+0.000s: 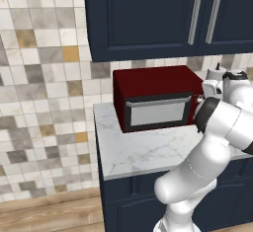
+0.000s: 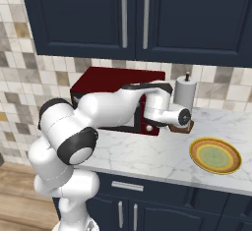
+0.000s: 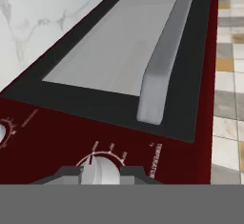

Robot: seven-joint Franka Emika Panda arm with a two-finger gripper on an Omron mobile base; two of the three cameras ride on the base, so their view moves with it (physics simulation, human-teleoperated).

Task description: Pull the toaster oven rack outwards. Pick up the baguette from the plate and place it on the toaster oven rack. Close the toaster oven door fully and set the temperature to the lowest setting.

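Note:
The dark red toaster oven [image 1: 148, 80] stands on the marble counter with its black-framed door [image 1: 158, 110] shut upright. In the hand view, the door [image 3: 109, 51] and its silver handle [image 3: 164, 61] lie just beyond the red control panel. My gripper [image 3: 100, 173] is shut on the white temperature knob [image 3: 100, 168], with one dark fingertip [image 3: 66, 173] on each side of it. From the right base view, the gripper [image 2: 149, 125] presses against the oven's right panel. The yellow-orange plate [image 2: 215, 155] lies bare on the counter to the right. The rack and the baguette are hidden.
A second white knob [image 3: 1, 133] sits at the panel's edge. A white paper towel roll [image 2: 186, 93] stands right behind my hand. Dark blue upper cabinets [image 2: 133, 14] hang above the oven. The counter's front edge [image 1: 148, 169] runs below it.

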